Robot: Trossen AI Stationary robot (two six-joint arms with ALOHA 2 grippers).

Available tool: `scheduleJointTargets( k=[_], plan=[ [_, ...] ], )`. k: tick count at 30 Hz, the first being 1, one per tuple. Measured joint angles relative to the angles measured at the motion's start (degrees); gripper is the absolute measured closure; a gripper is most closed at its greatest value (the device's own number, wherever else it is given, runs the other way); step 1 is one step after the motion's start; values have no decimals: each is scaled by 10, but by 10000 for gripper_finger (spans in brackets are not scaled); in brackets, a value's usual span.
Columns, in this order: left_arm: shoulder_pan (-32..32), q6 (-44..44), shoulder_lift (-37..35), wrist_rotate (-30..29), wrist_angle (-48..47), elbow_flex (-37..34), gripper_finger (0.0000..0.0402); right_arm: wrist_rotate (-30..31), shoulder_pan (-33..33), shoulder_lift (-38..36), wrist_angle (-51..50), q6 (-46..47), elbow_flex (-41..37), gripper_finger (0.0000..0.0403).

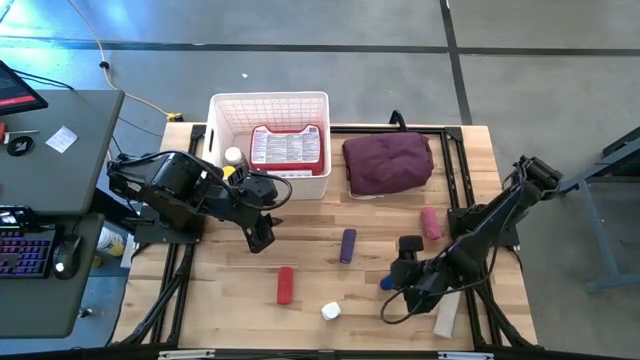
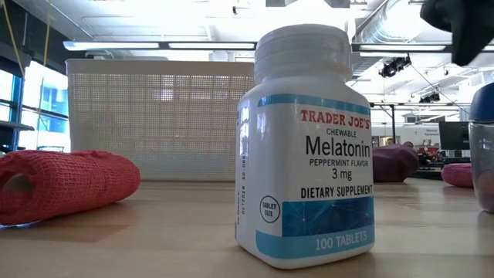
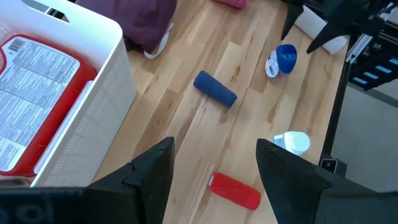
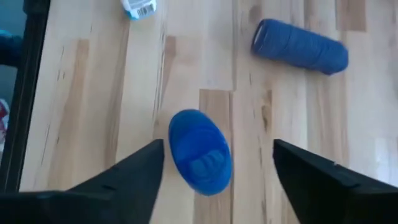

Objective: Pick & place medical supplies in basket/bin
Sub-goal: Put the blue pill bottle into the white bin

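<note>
Blue-capped bottle (image 4: pixel 200 152) between open right hand (image 4: pixel 214 180) fingers, ungripped.

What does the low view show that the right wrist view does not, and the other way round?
Only the low view shows the white basket, the red bandage roll and the label on the melatonin bottle, which stands upright. Only the right wrist view shows a blue-purple roll, beyond the right gripper with jaws open over a blue-capped bottle. Both share the wooden table.
</note>
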Motion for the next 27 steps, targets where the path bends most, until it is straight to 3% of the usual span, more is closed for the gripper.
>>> scheduleJointTargets(
  k=[7, 22, 27],
  plan=[
    [0, 0, 0, 9, 0, 0, 144, -8, 2, 28, 10, -51, 0, 64],
    [0, 3, 0, 13, 0, 0, 144, -32, -18, 89, 16, -107, -1, 67],
    [0, 4, 0, 12, -5, 0, 144, -91, -37, 100, 62, -104, -29, 74]
  ],
)
